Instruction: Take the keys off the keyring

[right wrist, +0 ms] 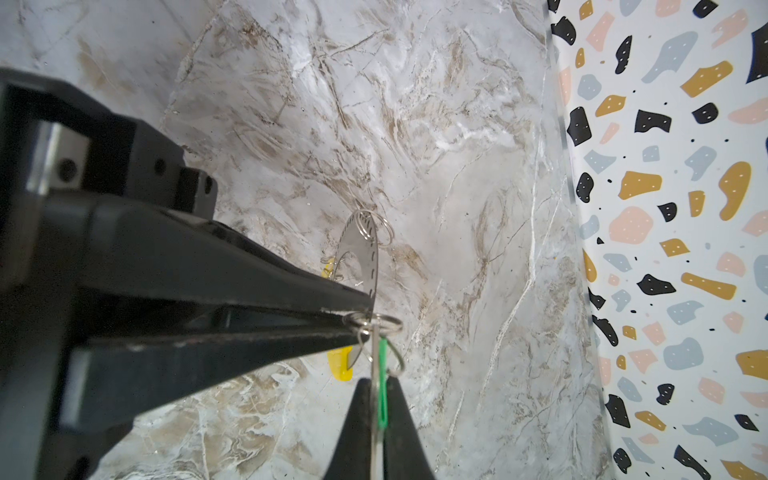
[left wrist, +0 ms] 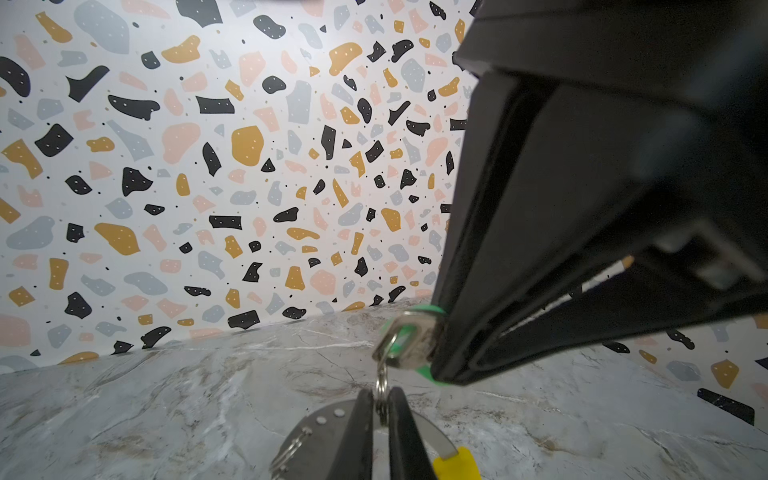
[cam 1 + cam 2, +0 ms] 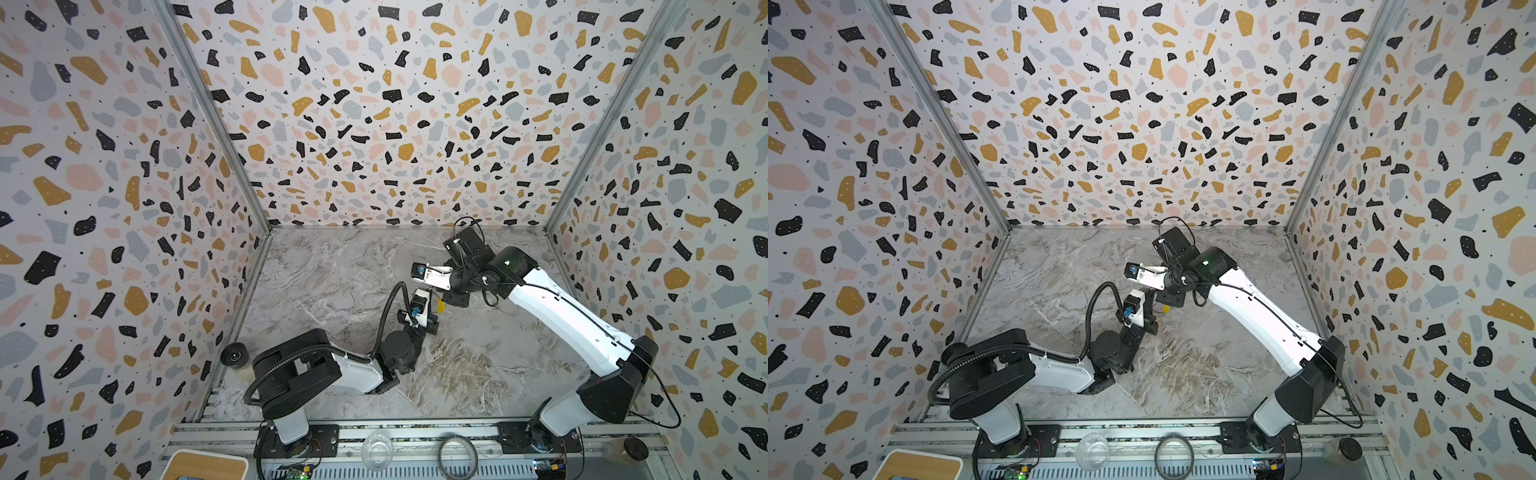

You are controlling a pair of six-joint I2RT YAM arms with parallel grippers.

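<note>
Top views, bench: the marbled bench (image 3: pixel 332 291) lies bare from the front rail (image 3: pixel 415 430) back to the patterned walls. Both arms meet well away from the front rail, past mid-bench, with open surface all round them.
Top views, front rail: a clear bowl (image 3: pixel 377 451) and a dark ring (image 3: pixel 440 456) sit on it, well apart from the grippers.
Top views, grippers: the left gripper (image 3: pixel 433 327) and right gripper (image 3: pixel 455 297) are tip to tip, with a yellow piece (image 3: pixel 439 306) between them. How the jaws stand cannot be told here.
Left wrist view, keyring: a thin silvery curved band (image 2: pixel 316 428) with small holes, passing behind the left fingers.
Left wrist view, left jaws: slightly apart around a small wire ring (image 2: pixel 380 395) at the keyring's rim.
Left wrist view, green key: a silvery key on a green tag (image 2: pixel 409 338), threaded on that small ring, its other end inside the right jaws.
Right wrist view, right jaws: grasping the green key, seen edge-on.
Right wrist view, keyring: the band stands on edge just beyond the left tips, with more small rings at its far end. Yellow plastic shows beside it; whether tag or sleeve cannot be told.
Right wrist view, edge: the bench runs clear to the back wall's foot.
</note>
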